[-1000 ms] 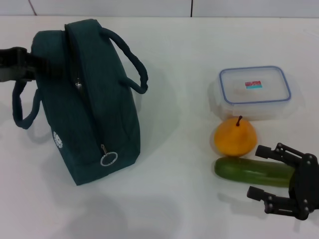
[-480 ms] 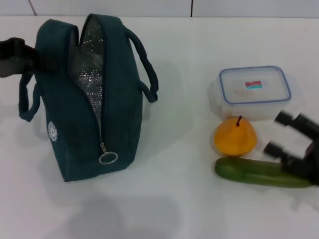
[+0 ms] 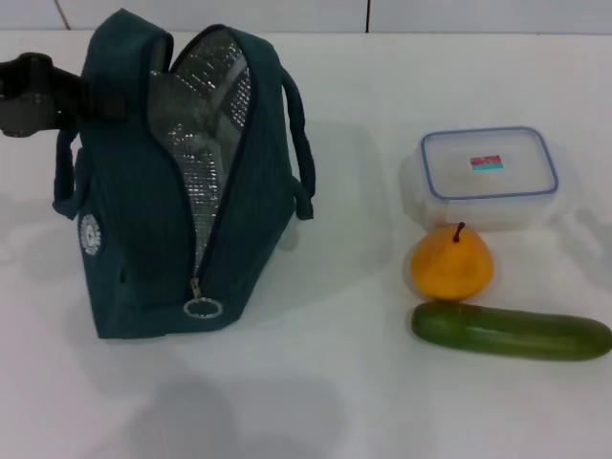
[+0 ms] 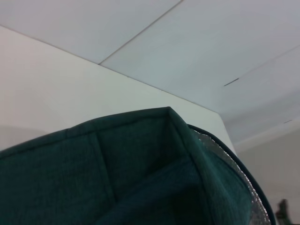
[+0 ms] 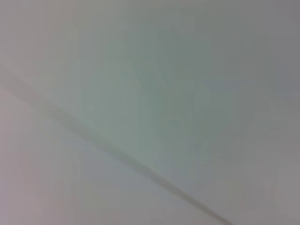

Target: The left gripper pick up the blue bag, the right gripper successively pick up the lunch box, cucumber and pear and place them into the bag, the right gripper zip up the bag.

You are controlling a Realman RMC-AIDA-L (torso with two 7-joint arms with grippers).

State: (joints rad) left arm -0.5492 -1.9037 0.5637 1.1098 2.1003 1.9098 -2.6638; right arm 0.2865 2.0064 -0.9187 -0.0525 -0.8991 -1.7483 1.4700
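the left gripper (image 3: 81, 96), fingers closed, holds the blue bag (image 3: 182, 191) upright and unzipped on the bench (image 3: 335, 402), while lunch box (image 3: 489, 175), pear (image 3: 451, 262) and cucumber (image 3: 511, 331) await packing.

Even, bright overhead light on the white worktop (image 3: 344, 382); soft shadows right of the blue bag (image 3: 163, 210) and under the cucumber (image 3: 512, 332). Foil lining glinting, no hard glare. Right wrist view fully blurred, grey with a dark diagonal line.

Bag (image 3: 143, 239) left; pear (image 3: 451, 262) between box (image 3: 489, 177) behind, cucumber (image 3: 511, 331) before.
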